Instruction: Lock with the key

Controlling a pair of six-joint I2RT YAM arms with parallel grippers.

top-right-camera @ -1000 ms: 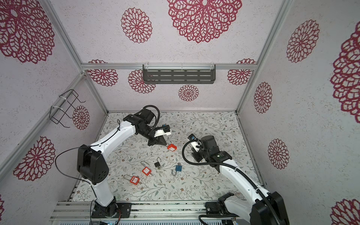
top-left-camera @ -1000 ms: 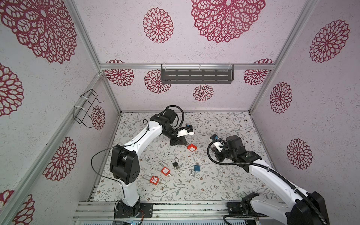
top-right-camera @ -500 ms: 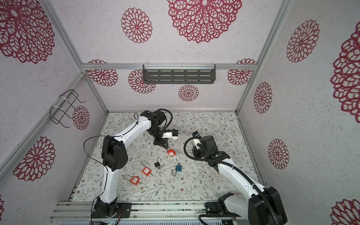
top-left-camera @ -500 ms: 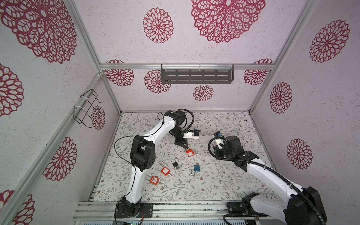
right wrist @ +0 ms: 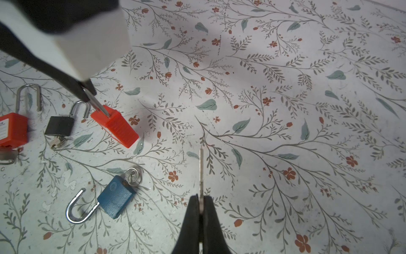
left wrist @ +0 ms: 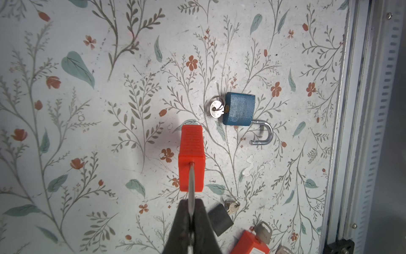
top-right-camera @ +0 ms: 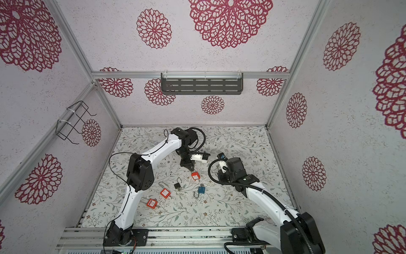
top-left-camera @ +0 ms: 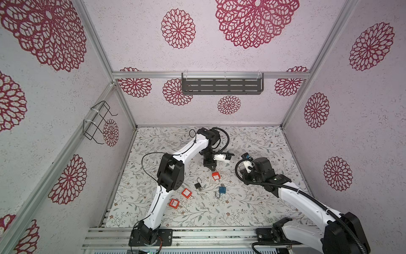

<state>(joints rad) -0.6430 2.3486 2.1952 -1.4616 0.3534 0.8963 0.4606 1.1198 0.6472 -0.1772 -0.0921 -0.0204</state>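
Past second: left gripper (left wrist: 191, 203), clamped on the steel shackle (left wrist: 191, 176) of the red ribbed plastic padlock (left wrist: 191, 158), brought it nearer to mid floral mat (top-left-camera: 252, 204); right gripper (right wrist: 201, 199), pinching the flat silver key (right wrist: 201, 171), sits to its right, and setting the padlock down is probably next.

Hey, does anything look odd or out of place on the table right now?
Nothing damaged or spilled. One red padlock hangs tilted, held by its shackle in the shut left gripper; the blue padlock lies with its shackle swung open.
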